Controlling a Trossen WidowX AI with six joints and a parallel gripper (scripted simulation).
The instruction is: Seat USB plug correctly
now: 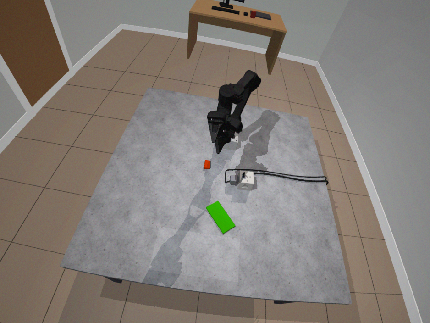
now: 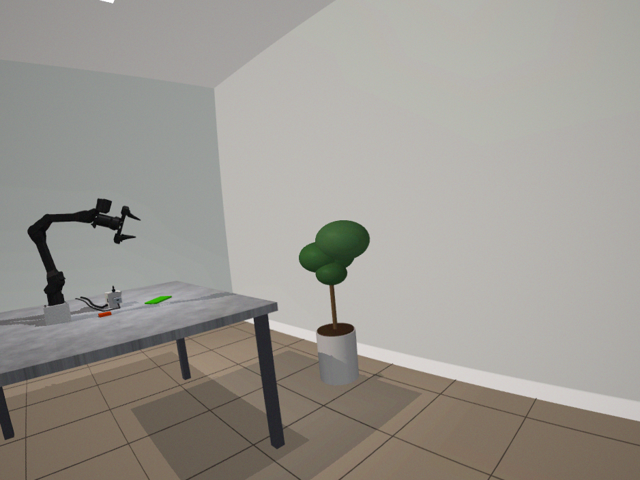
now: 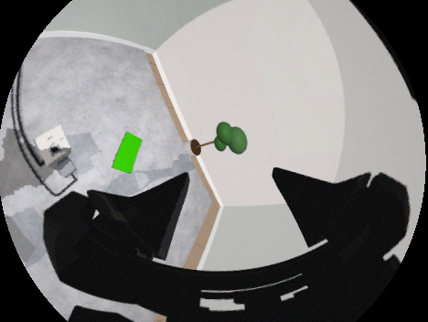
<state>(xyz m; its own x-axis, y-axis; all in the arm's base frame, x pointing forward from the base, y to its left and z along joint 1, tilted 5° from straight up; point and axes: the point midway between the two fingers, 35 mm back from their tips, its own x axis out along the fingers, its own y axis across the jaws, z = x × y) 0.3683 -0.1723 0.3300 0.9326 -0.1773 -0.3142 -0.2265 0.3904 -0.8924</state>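
Observation:
The white power cube (image 1: 245, 186) (image 2: 110, 300) (image 3: 46, 139) stands on the table. The small black USB plug (image 1: 243, 175) (image 2: 112, 290) (image 3: 55, 149) stands up from its top; how deep it sits and which way round it is are too small to tell. My gripper (image 1: 215, 147) (image 2: 137, 228) (image 3: 231, 175) is open and empty. It is high above the table, well above the cube and apart from it, with its fingers pointing roughly sideways.
A grey plug (image 1: 233, 179) (image 3: 68, 167) is at the cube's side, with a black cable (image 1: 295, 177) running to the table's right edge. A small red-orange block (image 1: 207, 164) (image 2: 104, 313) and a flat green block (image 1: 220, 216) (image 2: 158, 299) (image 3: 127, 153) lie on the table (image 1: 131, 208).

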